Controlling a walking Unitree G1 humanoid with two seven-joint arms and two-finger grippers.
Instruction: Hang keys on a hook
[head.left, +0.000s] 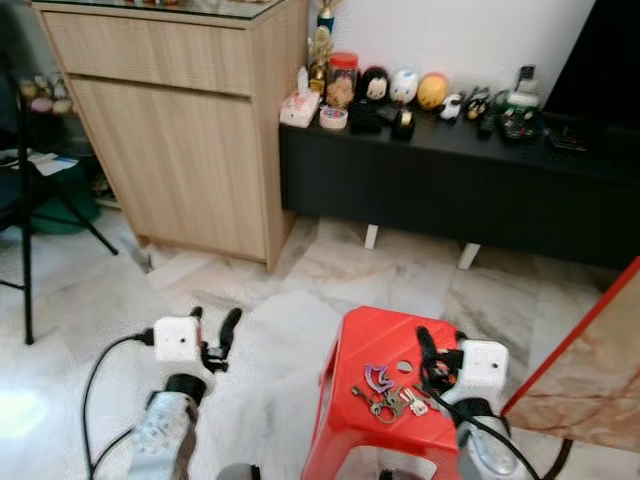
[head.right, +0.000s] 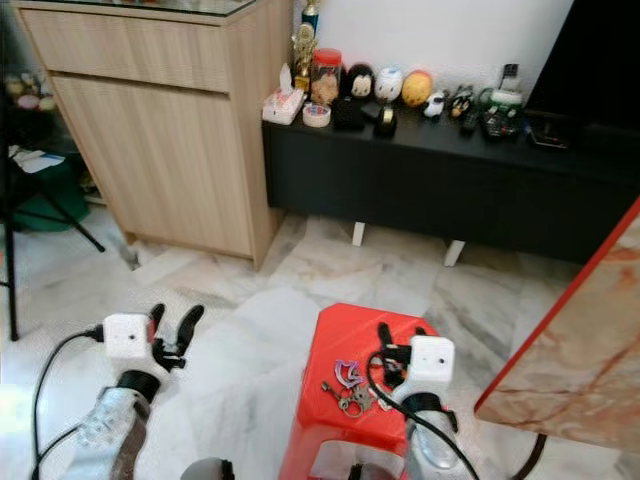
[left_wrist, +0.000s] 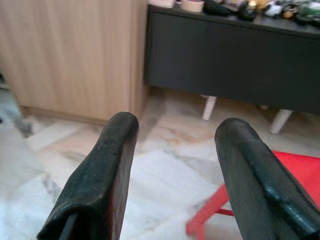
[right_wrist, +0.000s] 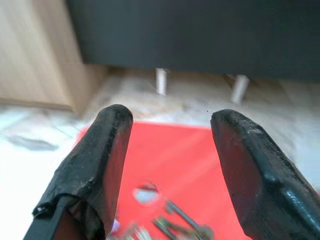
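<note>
With fingers apart over the red stool (head.left: 345, 400), the right gripper (head.left: 432, 362) readies the pickup, needing to descend and clamp the keys (head.left: 388, 395), while the left gripper (head.left: 213, 330) hovers open

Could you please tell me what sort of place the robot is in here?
Most likely a home living room: a low black cabinet topped with small ornaments and figurines, a light wooden cupboard, and a marble-patterned tile floor.

One red stool (head.left: 350, 345), one bunch of keys (head.left: 392, 393), one wooden cabinet (head.left: 180, 130), one long black bench (head.left: 450, 190) and two grippers: left gripper (head.left: 212, 322) and right gripper (head.left: 432, 345).
</note>
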